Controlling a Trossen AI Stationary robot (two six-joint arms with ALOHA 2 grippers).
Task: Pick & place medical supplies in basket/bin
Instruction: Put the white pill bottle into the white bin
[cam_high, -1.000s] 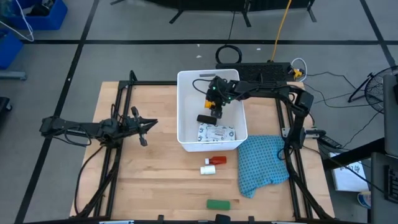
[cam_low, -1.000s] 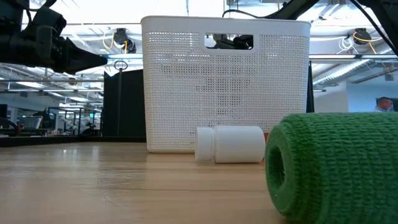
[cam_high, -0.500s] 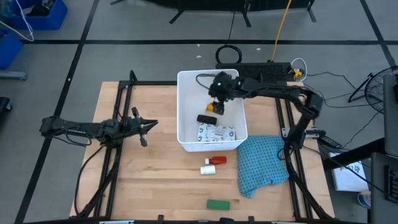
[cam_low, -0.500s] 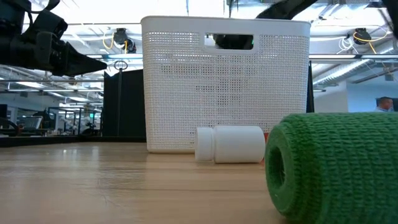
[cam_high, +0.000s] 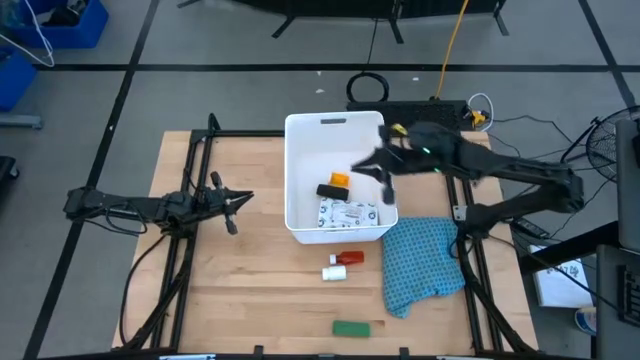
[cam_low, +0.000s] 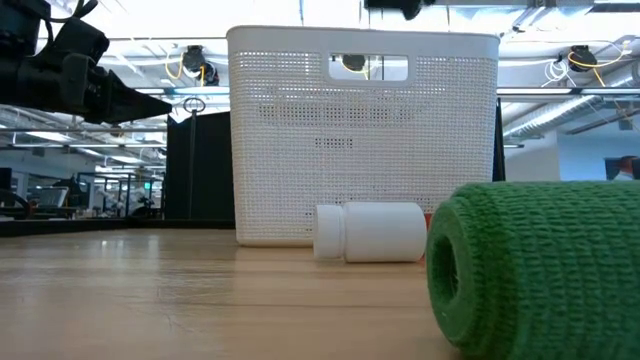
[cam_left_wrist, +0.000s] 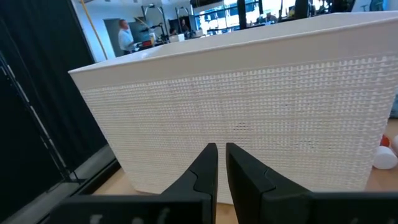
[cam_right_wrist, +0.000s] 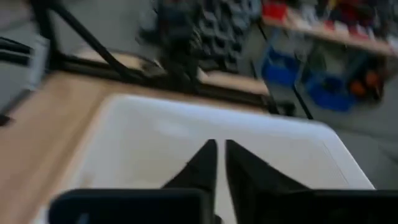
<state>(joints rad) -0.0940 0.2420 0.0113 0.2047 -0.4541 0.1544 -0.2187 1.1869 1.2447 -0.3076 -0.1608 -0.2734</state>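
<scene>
White perforated plastic tub (cam_high: 304, 226): on wooden desk (cam_high: 250, 280); holds orange piece (cam_high: 339, 180), black block (cam_high: 326, 191), white-green flat packet (cam_high: 348, 213).
Small white bottle (cam_high: 334, 272), small red bottle (cam_high: 350, 258), green bar (cam_high: 350, 327): on desk, outside tub.
Right end effector (cam_high: 381, 176): over tub's right rim, fingers nearly together, empty.
Left end effector (cam_high: 243, 200): left of tub, fingers nearly together, empty.

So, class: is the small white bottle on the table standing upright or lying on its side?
Lying on its side. In the low view the small white bottle rests lengthwise on the table, cap sideways, in front of the white tub.
</scene>
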